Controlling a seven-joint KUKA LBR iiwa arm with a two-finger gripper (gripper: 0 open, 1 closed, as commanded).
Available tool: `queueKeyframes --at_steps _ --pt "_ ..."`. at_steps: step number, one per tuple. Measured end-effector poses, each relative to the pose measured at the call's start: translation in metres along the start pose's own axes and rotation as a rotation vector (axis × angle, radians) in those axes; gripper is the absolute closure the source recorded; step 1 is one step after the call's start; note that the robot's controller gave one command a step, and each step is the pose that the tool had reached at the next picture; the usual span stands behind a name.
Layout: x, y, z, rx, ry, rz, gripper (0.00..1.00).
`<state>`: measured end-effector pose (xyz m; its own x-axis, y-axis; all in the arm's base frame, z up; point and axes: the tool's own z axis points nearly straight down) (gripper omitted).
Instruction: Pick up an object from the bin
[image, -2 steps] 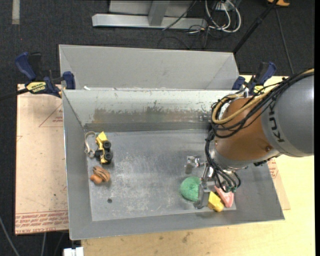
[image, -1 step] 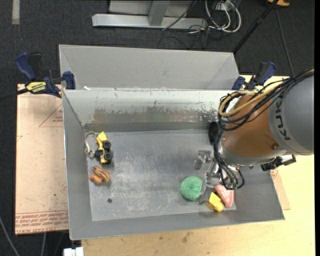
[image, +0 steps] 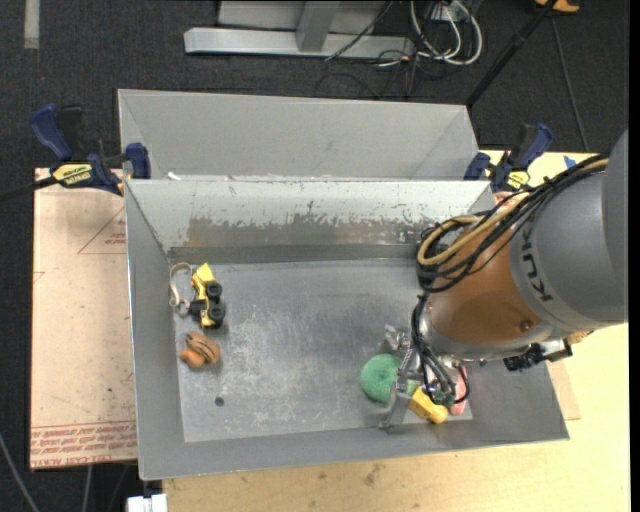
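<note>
Hand (image: 405, 390) hangs just beside a rounded, matte green lump (image: 377, 379).

The grey bin (image: 300, 330) holds six loose things, one of each kind. There is one green ball (image: 378, 378). Just right of the ball lie one yellow block (image: 433, 410) and one reddish scrap (image: 459, 393) (half under the arm (image: 560, 270), so perhaps more than one). Well left of the ball are one yellow toy vehicle (image: 207, 297), one pale wire loop (image: 180, 285) and one brown knotted lump (image: 200, 350).
</note>
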<state>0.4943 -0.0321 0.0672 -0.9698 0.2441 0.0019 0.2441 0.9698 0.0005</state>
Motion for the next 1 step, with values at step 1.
queueKeyframes --at_steps 1 --pt "0.0036 0.0053 -0.0021 0.000 -0.002 0.003 1.00"
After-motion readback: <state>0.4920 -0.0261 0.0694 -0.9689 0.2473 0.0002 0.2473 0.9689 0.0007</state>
